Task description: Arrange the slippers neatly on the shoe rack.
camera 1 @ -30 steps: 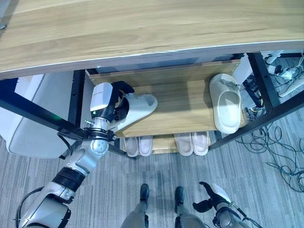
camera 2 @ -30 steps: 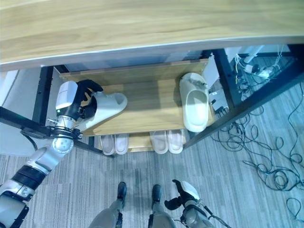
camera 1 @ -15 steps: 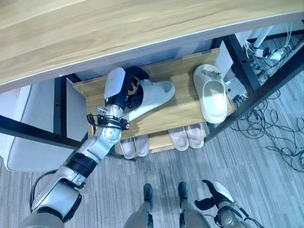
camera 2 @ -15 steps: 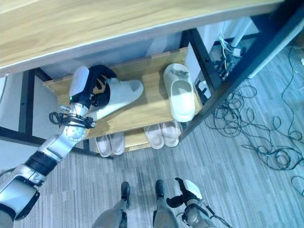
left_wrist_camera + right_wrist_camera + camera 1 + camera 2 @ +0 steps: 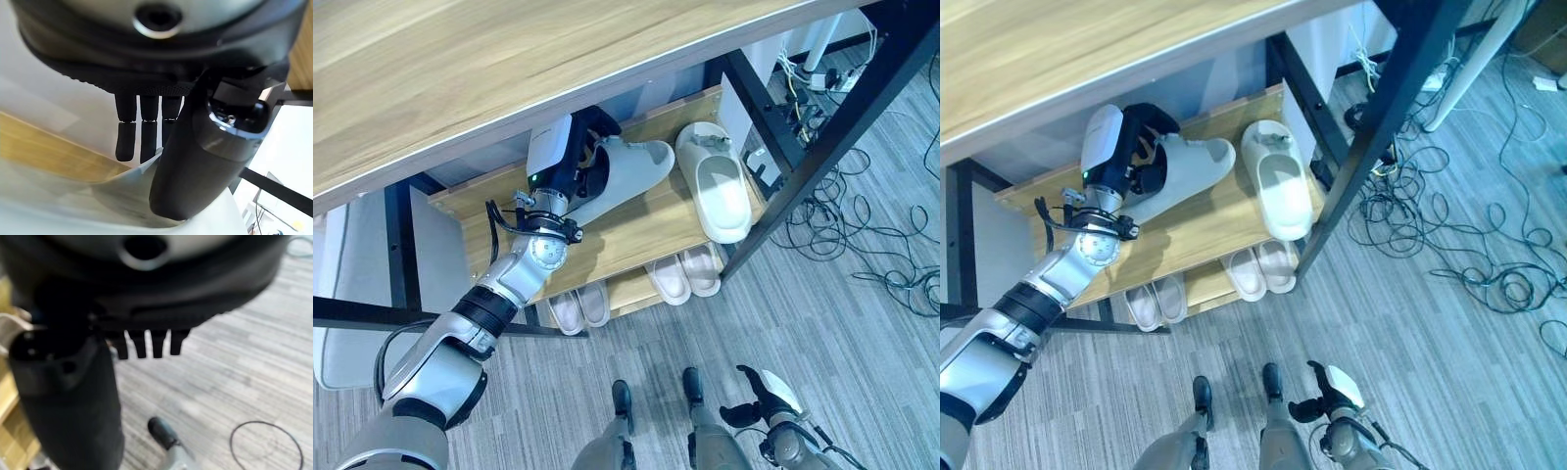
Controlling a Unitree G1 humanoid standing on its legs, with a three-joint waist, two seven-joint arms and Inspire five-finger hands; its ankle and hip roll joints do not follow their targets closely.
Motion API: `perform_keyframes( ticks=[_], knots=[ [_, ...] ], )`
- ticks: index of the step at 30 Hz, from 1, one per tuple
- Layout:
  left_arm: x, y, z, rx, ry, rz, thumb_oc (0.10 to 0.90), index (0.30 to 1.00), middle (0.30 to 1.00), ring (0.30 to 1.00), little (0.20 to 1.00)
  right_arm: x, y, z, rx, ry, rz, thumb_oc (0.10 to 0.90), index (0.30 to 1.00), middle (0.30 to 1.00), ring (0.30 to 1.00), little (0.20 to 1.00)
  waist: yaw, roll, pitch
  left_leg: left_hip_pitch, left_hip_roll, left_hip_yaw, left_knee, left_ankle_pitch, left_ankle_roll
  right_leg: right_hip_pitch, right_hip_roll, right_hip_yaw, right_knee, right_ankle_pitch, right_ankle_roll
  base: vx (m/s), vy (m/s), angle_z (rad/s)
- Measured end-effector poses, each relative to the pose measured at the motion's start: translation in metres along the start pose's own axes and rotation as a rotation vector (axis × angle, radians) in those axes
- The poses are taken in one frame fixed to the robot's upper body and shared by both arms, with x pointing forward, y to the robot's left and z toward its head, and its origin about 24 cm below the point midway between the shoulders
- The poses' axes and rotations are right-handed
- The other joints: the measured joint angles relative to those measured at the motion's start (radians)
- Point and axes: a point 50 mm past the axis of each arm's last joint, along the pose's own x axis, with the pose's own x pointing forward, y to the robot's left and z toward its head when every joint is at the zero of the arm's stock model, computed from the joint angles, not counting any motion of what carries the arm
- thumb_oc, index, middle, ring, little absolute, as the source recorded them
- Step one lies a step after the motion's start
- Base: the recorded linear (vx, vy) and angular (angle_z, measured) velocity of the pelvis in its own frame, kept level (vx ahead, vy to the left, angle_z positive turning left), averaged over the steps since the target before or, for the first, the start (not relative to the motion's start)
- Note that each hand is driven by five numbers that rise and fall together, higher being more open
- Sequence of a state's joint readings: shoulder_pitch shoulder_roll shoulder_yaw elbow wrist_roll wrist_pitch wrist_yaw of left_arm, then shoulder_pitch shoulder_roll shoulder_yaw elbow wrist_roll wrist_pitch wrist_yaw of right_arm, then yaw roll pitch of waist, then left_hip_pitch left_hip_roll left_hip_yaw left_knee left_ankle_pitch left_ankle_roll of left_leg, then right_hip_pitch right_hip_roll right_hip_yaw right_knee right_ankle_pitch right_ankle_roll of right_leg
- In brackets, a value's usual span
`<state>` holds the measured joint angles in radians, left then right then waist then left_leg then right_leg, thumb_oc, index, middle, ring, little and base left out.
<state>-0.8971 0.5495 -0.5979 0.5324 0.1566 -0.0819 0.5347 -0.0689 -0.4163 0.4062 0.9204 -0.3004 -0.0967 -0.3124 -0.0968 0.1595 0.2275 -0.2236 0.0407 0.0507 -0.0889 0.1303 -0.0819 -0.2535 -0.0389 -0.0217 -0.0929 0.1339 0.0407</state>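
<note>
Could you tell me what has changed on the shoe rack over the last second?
The left hand, still clamped on the heel of the grey slipper, has carried it along the upper shelf until its toe nearly meets the white slipper. The camera also swung, shifting the whole scene. The white slipper, the two pairs on the lower shelf and the right hand down low stayed put.

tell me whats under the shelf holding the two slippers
Two pale pairs of slippers poke out from a lower shelf; their far ends are covered by the upper shelf.
</note>
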Motion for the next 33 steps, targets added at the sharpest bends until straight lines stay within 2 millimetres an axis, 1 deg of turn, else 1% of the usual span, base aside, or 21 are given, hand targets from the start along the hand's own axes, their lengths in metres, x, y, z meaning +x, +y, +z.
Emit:
perform_keyframes(
  ticks=[3,8,9,10,20,24,27,33],
  knots=[
    [0.001,-0.005,-0.003,-0.001,0.026,-0.008,0.4,0.3,0.3,0.3,0.3,0.0,0.0,0.0,-0.002,0.001,-0.001,0.8,0.9,0.9,0.9,0.9,-0.002,0.012,0.001,-0.002,0.0,0.0,0.0,0.0,0.0,-0.002,0.0,0.0,0.0,0.0,0.0,0.0,0.0,0.0],
    [-0.001,-0.011,-0.001,-0.015,0.029,-0.024,0.4,0.3,0.3,0.3,0.3,-0.001,0.0,-0.002,-0.003,0.004,-0.007,0.8,0.9,0.9,0.9,0.9,-0.002,0.014,0.0,-0.006,0.0,-0.002,0.0,0.0,0.0,-0.005,0.0,-0.002,0.0,0.0,0.0,0.0,0.0,0.0],
    [-0.001,-0.013,0.0,-0.02,0.028,-0.026,0.53,0.495,0.495,0.495,0.495,-0.001,0.0,-0.001,-0.003,0.003,-0.013,0.8,0.9,0.9,0.9,0.9,-0.002,0.014,0.0,-0.006,0.0,-0.002,0.0,0.0,0.0,-0.005,0.0,-0.002,0.0,0.0,0.0,0.0,0.0,0.0],
    [-0.001,-0.014,0.001,-0.025,0.027,-0.028,0.8,0.9,0.9,0.9,0.9,-0.001,0.0,-0.001,-0.003,0.003,-0.017,0.8,0.9,0.9,0.9,0.9,-0.002,0.014,0.0,-0.006,-0.001,-0.002,0.0,0.0,0.0,-0.005,0.0,-0.002,0.0,0.001,0.0,0.0,0.0,0.0],
    [-0.002,-0.029,0.016,-0.091,0.017,-0.026,0.8,0.9,0.9,0.9,0.9,-0.001,0.001,0.004,-0.012,-0.027,-0.012,0.8,0.9,0.9,0.9,0.9,0.0,0.014,0.0,-0.007,-0.001,-0.007,0.0,0.0,0.0,-0.001,-0.001,-0.011,0.0,0.002,0.002,0.0,-0.005,0.02],
    [-0.005,-0.044,0.027,-0.133,0.037,-0.036,0.8,0.9,0.9,0.9,0.9,-0.001,0.003,0.007,-0.023,-0.046,-0.019,0.8,0.9,0.9,0.9,0.9,0.002,0.014,0.0,-0.001,0.0,-0.024,0.0,0.003,0.004,0.014,-0.001,-0.03,0.0,0.001,0.002,0.0,0.001,0.13],
    [-0.006,-0.045,0.027,-0.117,0.036,-0.038,0.8,0.9,0.9,0.9,0.9,-0.001,0.006,0.01,-0.022,-0.052,-0.014,0.8,0.9,0.9,0.9,0.9,0.002,0.014,0.0,0.004,0.0,-0.033,0.0,0.003,0.004,0.022,-0.001,-0.037,0.0,0.002,0.002,-0.01,-0.006,0.05],
    [-0.006,-0.044,0.028,-0.081,0.008,-0.044,0.8,0.9,0.9,0.9,0.9,0.001,0.006,0.008,-0.031,-0.032,-0.009,0.8,0.9,0.9,0.9,0.9,0.006,0.014,0.0,0.012,0.0,-0.048,0.0,0.004,0.005,0.035,0.0,-0.054,0.0,0.001,0.002,-0.02,-0.004,0.07]
  ],
)
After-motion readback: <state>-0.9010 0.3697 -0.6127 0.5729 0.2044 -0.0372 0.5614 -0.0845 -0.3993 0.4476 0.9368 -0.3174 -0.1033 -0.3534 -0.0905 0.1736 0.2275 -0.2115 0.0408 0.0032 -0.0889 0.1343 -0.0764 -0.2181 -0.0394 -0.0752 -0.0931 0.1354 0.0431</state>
